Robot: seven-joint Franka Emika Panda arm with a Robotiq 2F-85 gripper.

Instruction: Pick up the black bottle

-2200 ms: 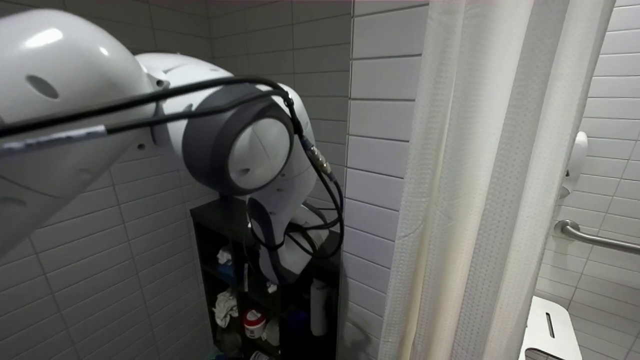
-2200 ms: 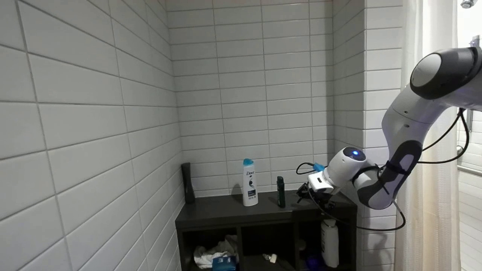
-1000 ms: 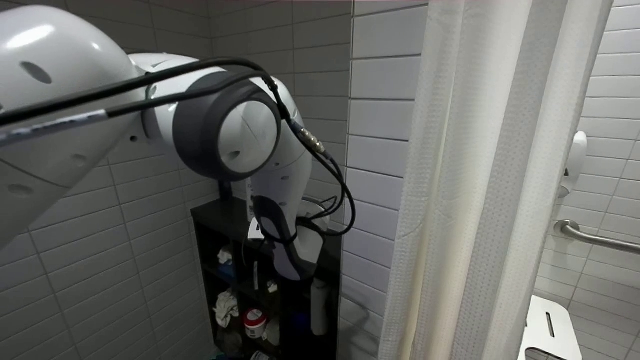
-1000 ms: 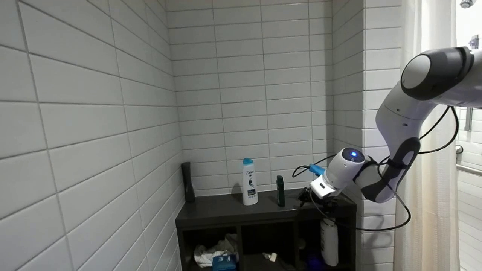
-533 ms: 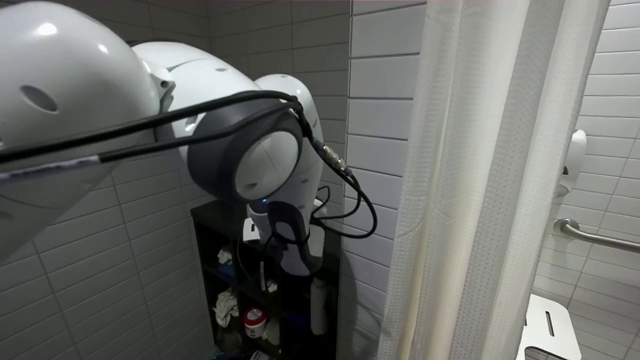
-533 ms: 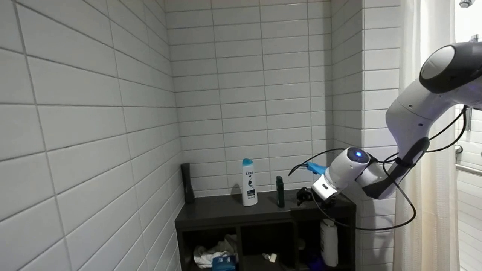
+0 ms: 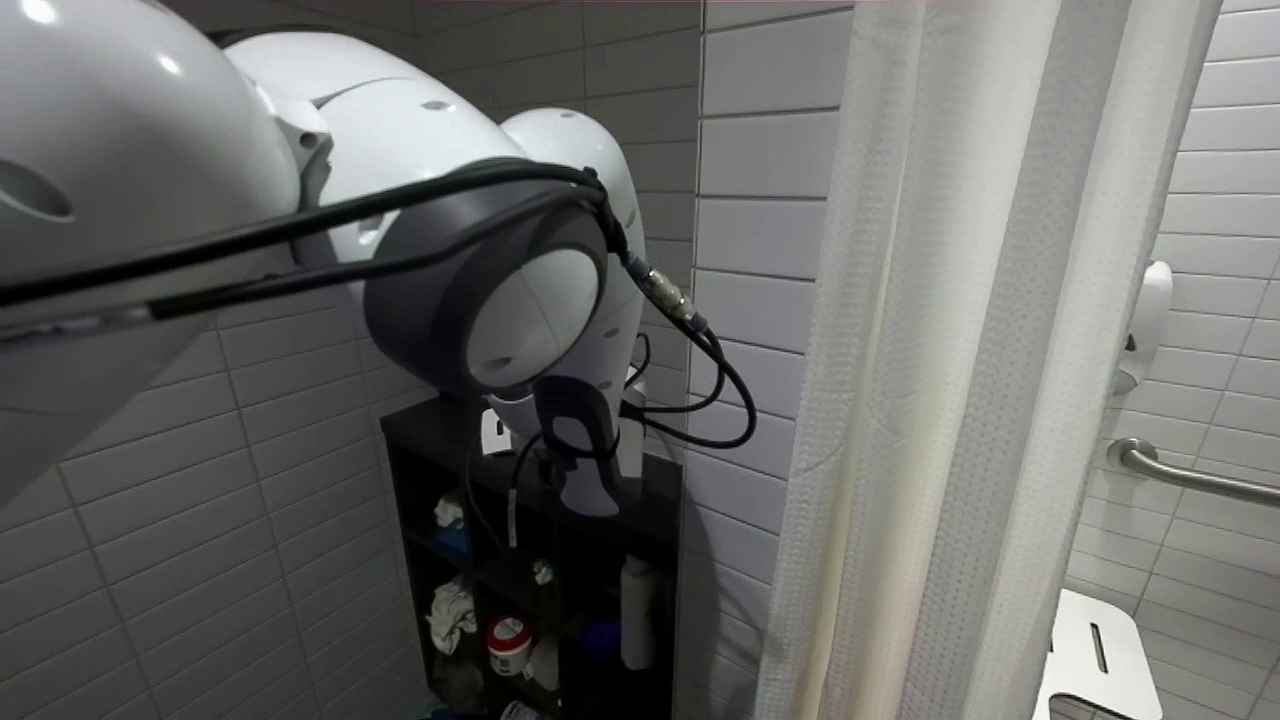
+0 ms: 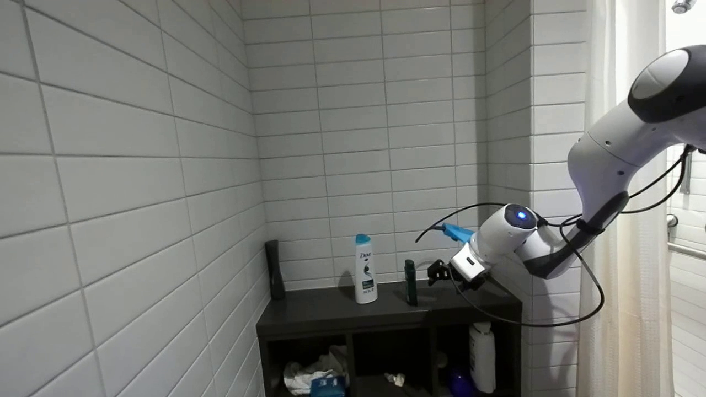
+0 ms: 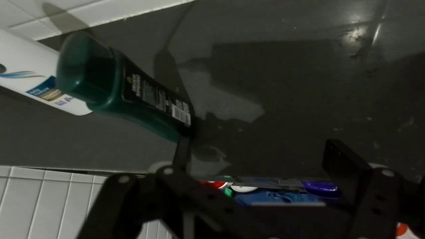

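A slim dark green and black bottle (image 8: 411, 282) stands upright on the dark cabinet top in an exterior view. In the wrist view the bottle (image 9: 146, 96) is at upper left with a black label panel. A black flared bottle-like object (image 8: 274, 270) stands at the cabinet's left end, by the wall. My gripper (image 8: 449, 280) is above the cabinet top, right of the green and black bottle and apart from it. In the wrist view my gripper (image 9: 259, 154) is open with nothing between its fingers. Its left finger appears below the bottle's base. In an exterior view the arm hides the gripper.
A white Dove bottle with blue cap (image 8: 366, 270) stands left of the green and black bottle. The cabinet (image 8: 386, 317) has open shelves with cloth, a white bottle (image 8: 482, 358) and other items. Tiled walls (image 8: 353, 138) stand behind and left. A curtain (image 7: 960, 350) hangs beside the arm.
The gripper has risen a little off the cabinet top and tilted, its fingers now pointing more to the left, towards the bottle. The upper arm has lifted. The bottles have not moved.
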